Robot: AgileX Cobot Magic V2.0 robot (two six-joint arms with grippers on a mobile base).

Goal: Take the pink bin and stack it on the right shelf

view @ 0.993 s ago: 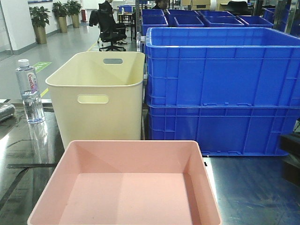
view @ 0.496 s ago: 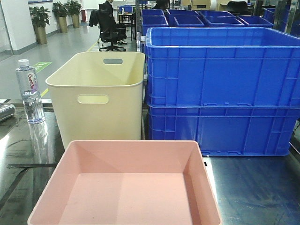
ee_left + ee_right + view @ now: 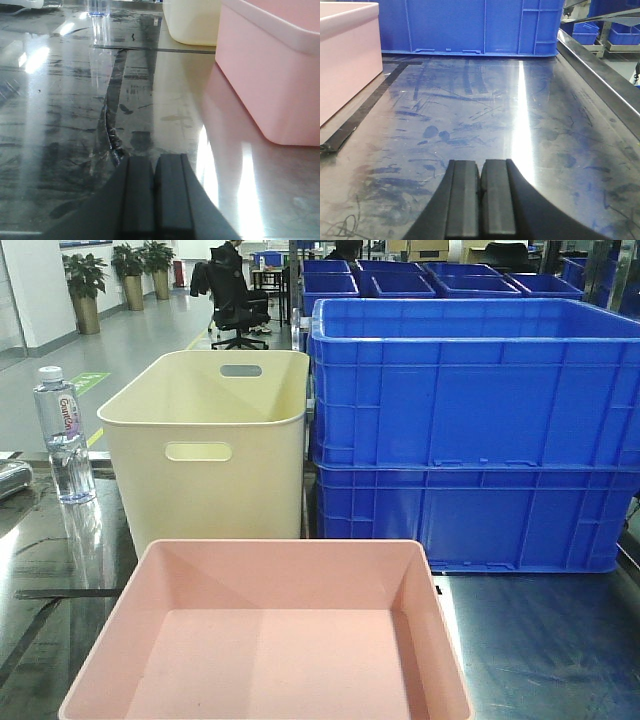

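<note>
Pink bin sits between both clenched grippers, seemingly untouched.

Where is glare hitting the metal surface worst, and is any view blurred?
Right wrist view: a bright vertical streak of glare on the shelf ahead of the shut right end effector. Left wrist view: softer glare patches beside the pink bin, left end effector shut. Front view: sharp, only mild sheen.

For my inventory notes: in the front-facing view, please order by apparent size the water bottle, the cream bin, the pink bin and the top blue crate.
1. top blue crate
2. pink bin and cream bin: unsure, the pink one is much nearer the camera
3. water bottle
</note>
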